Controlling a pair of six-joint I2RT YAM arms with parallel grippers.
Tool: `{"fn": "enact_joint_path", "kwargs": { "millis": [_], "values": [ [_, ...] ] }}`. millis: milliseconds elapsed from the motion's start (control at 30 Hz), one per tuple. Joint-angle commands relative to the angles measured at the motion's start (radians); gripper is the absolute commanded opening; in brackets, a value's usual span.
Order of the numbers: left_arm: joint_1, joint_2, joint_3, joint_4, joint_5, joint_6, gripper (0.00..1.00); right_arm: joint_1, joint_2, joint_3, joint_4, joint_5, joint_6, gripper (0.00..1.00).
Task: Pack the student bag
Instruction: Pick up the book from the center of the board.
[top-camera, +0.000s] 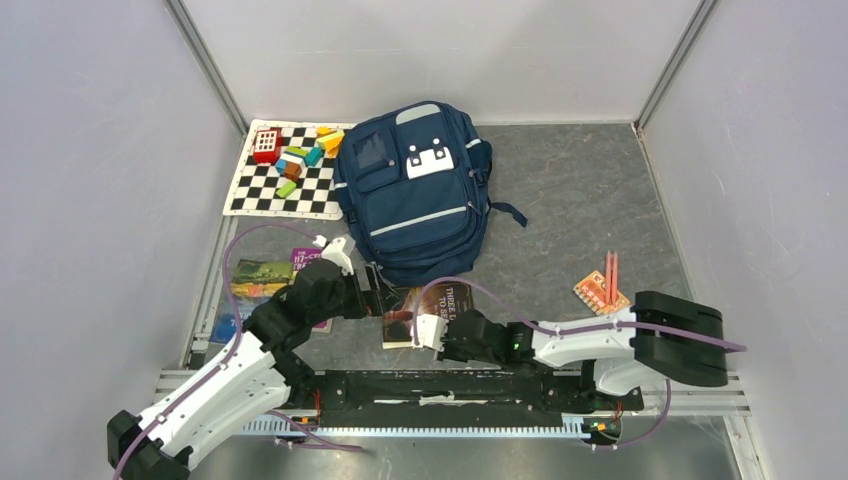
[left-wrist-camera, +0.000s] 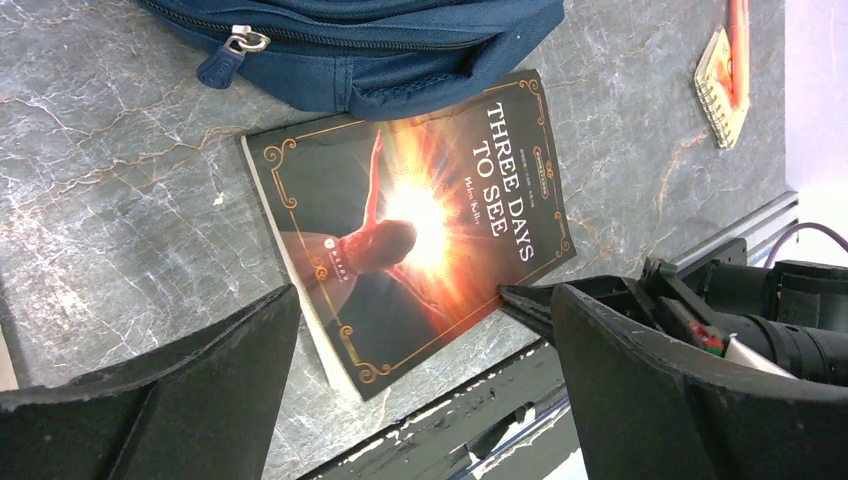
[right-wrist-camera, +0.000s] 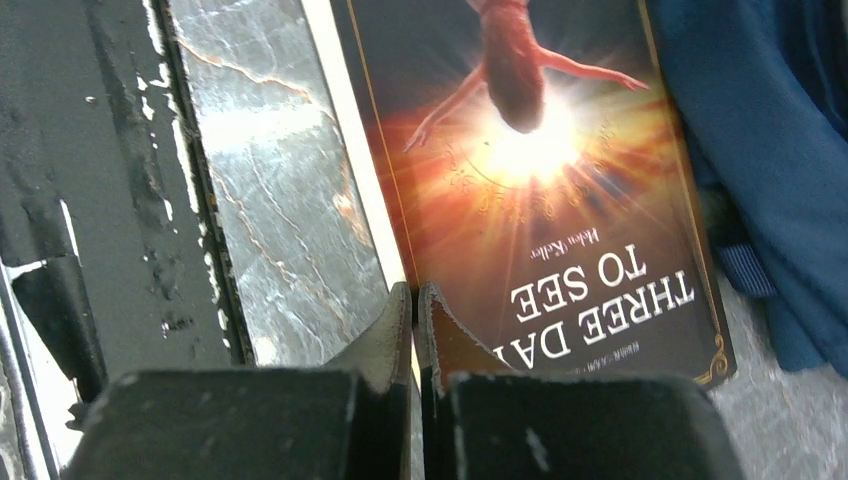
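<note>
The student bag (top-camera: 415, 195) lies flat mid-table, navy with grey stripes; its lower edge shows in the wrist views (left-wrist-camera: 380, 50) (right-wrist-camera: 780, 150). Just below it lies a dark book (top-camera: 400, 318) (left-wrist-camera: 420, 220) (right-wrist-camera: 540, 180) titled "Three Days to See". My left gripper (top-camera: 365, 290) (left-wrist-camera: 425, 300) is open, hovering over the book's left end with nothing between its fingers. My right gripper (top-camera: 428, 330) (right-wrist-camera: 415, 295) is shut, its tips right at the book's near long edge. Whether the cover is caught between them I cannot tell.
A chequered mat (top-camera: 250, 195) with coloured blocks and a red toy (top-camera: 266, 145) lies at the back left. A small spiral notepad with pencils (top-camera: 600, 292) (left-wrist-camera: 725, 85) sits at the right. More books (top-camera: 260, 278) lie left. A black rail (top-camera: 440, 390) runs along the near edge.
</note>
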Motion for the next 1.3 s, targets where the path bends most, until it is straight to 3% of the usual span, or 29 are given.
{"fn": "enact_joint_path", "kwargs": {
  "millis": [0,367,633,900,1167,1267],
  "values": [
    [0.005,-0.026,0.007,0.02,-0.005,-0.062,1.0,-0.001,-0.106,-0.096,0.132,0.125,0.069,0.0],
    [0.005,-0.001,-0.178,0.219,0.074,-0.241,1.0,0.007,-0.152,-0.157,0.28,0.21,0.117,0.0],
    [0.005,-0.086,-0.32,0.312,0.065,-0.388,0.99,0.008,-0.154,-0.177,0.321,0.202,0.151,0.0],
    [0.004,-0.079,-0.366,0.406,0.092,-0.447,0.77,0.009,-0.135,-0.163,0.33,0.203,0.145,0.0],
    [0.004,-0.074,-0.367,0.472,0.088,-0.481,0.48,0.009,-0.121,-0.152,0.341,0.2,0.151,0.0],
    [0.005,-0.105,-0.379,0.471,0.076,-0.505,0.27,0.009,-0.127,-0.149,0.33,0.201,0.154,0.0]
  ]
}}
